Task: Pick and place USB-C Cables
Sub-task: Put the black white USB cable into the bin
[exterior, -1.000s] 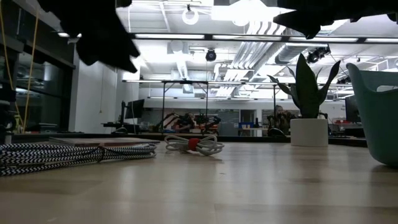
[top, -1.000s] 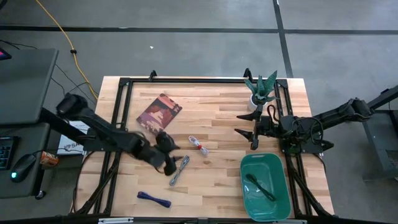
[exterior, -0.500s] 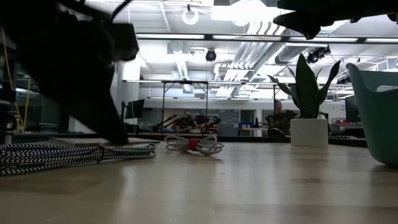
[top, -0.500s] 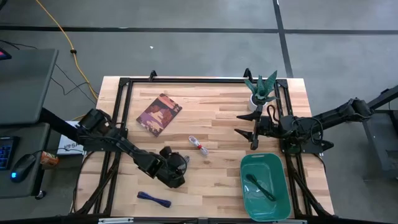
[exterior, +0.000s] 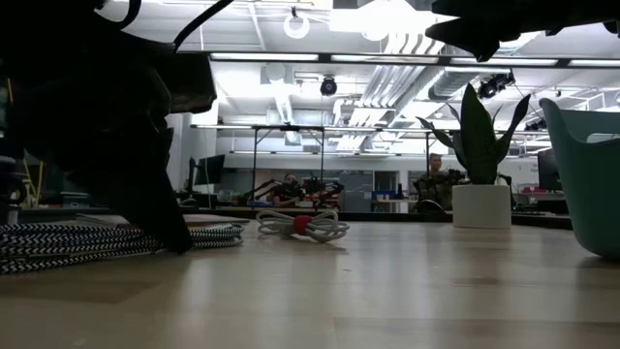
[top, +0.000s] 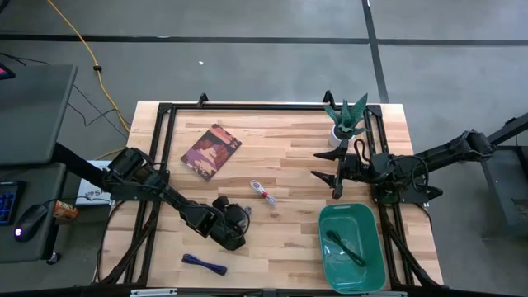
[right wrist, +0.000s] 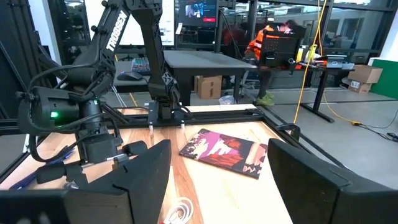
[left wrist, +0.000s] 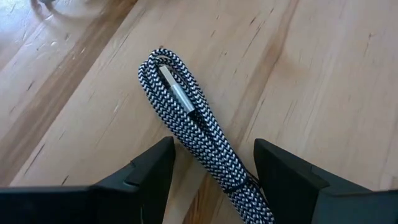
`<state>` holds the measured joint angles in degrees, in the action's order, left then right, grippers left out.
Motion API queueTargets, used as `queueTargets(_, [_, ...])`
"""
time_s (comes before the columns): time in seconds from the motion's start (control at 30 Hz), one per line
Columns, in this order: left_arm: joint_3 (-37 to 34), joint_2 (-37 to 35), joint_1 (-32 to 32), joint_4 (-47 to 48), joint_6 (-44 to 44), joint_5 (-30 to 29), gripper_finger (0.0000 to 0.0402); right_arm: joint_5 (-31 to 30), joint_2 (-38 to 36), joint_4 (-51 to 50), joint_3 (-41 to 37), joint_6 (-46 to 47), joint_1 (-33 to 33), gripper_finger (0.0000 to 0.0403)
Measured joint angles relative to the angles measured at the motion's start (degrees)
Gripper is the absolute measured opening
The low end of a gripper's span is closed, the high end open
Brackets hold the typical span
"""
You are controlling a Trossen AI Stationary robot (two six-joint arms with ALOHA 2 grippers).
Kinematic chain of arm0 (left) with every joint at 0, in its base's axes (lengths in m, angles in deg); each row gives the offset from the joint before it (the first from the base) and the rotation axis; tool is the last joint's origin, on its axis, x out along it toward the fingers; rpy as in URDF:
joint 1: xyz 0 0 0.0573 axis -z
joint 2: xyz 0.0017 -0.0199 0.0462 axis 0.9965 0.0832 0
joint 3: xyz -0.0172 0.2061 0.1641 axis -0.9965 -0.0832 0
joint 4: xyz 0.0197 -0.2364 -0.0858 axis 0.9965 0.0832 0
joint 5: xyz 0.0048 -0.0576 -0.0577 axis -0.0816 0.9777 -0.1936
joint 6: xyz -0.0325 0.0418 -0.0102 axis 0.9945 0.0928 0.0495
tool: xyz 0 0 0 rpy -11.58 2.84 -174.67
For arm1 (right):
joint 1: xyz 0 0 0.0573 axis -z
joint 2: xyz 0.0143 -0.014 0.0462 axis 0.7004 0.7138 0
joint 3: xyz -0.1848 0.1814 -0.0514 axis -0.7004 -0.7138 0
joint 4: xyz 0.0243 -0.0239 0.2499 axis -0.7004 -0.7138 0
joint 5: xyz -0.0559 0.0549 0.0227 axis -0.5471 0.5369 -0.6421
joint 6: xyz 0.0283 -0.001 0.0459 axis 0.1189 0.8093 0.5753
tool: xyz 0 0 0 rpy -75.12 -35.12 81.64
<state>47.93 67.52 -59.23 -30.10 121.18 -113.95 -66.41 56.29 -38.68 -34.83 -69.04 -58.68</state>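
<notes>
While the left hand [left wrist: 211,171] hangs low over the desk [top: 297,157] with its fingers [left wrist: 283,171] spread wide, the silver-grey cable [left wrist: 196,127] lies flat between them, one end running under the hand and not yet gripped. Near the desk's front edge lies the dark blue cable [top: 204,263]. Farther in sits the white-and-red cable [top: 264,193], with the green tub [top: 326,247] off to the right. Beyond, the right hand [top: 327,176] waits above the desk by the plant [top: 346,118], fingers wide.
</notes>
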Motion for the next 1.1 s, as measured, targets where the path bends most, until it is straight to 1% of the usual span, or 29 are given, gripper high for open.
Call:
queueTargets(0.1, [0.0,0.0,-0.13,0.31,-0.07,0.27,0.0191,-0.02,0.0,-0.01,0.0,0.02,0.0,0.0259])
queueTargets(0.2, [-0.04,0.0,-0.14,0.85,-0.1,0.28,0.0158,-0.04,0.0,-0.03,0.0,0.02,0.0,0.0259])
queueTargets(0.3, [-0.04,0.02,-0.15,1.77,-0.75,0.34,0.0104,-0.11,0.0,-0.03,0.0,0.01,0.0,0.0259])
queueTargets(0.4, [-0.02,0.07,-0.15,1.74,-2.25,1.0,0.0035,-0.22,0.0,-0.03,0.0,0.02,0.0,0.0259])
queueTargets(0.47, [-0.04,-0.2,-0.15,1.6,-3.55,1.08,0.0011,-0.22,0.0,-0.07,0.0,0.02,0.0,0.0259])
queueTargets(0.57, [-0.13,-0.77,-0.15,1.48,-5.35,1.11,0.0017,-0.21,0.0,-0.22,0.0,0.02,-0.01,0.0259])
queueTargets(0.7, [-0.39,-1.66,-0.11,1.97,-7.34,0.69,0.0005,-0.2,0.0,-0.33,0.0,0.02,-0.02,0.0259])
queueTargets(0.87, [-2.36,-3.53,-0.07,1.24,-9.56,-0.99,0.0003,-0.18,0.0,-0.38,0.0,0.04,0.0,0.0259])
queueTargets(0.97, [-6.52,-7.99,-0.07,-2.88,-10.33,-2.66,0.0002,-0.17,0.0,-0.61,0.0,0.04,0.0,0.0259])
queueTargets(1.1, [-14.38,-18.74,-0.15,-10.67,-14.32,-6.95,0.0001,-0.15,0.0,-0.88,-0.02,0.04,0.0,0.0259])
